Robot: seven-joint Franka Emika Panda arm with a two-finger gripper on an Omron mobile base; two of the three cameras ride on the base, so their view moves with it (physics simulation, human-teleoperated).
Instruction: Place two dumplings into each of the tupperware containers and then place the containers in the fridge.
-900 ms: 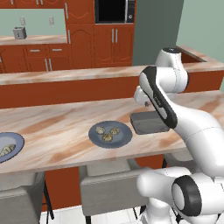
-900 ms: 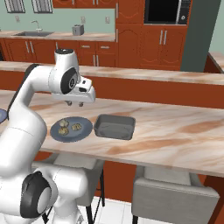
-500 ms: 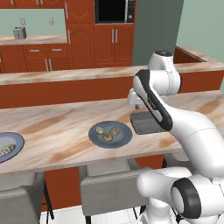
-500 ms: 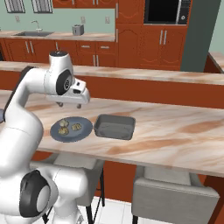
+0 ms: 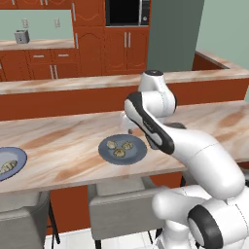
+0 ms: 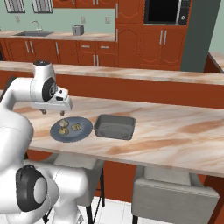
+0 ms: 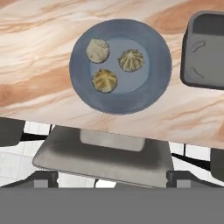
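Simulated kitchen, evenly lit, no strong shadows. Pale green walls (image 5: pixel 221 29). Reddish-brown wooden cabinets (image 6: pixel 105 54) along the back wall, with light metal handles. Black microwave (image 6: pixel 168 11) built in among upper cabinets. Steel sink (image 6: pixel 34 33) with faucet set in the rear worktop; small grey toaster (image 6: pixel 78 29) just beside it to the right. Window panes (image 6: pixel 28 5) above the sink. Two-level island in foreground: raised marble bar ledge (image 6: pixel 144 75) behind, lower beige-pink marble counter (image 6: pixel 175 135) in front. Grey cushioned stools (image 6: pixel 173 199) tucked under the counter edge. White tiled floor (image 7: pixel 13 162) with dark grout lines below.
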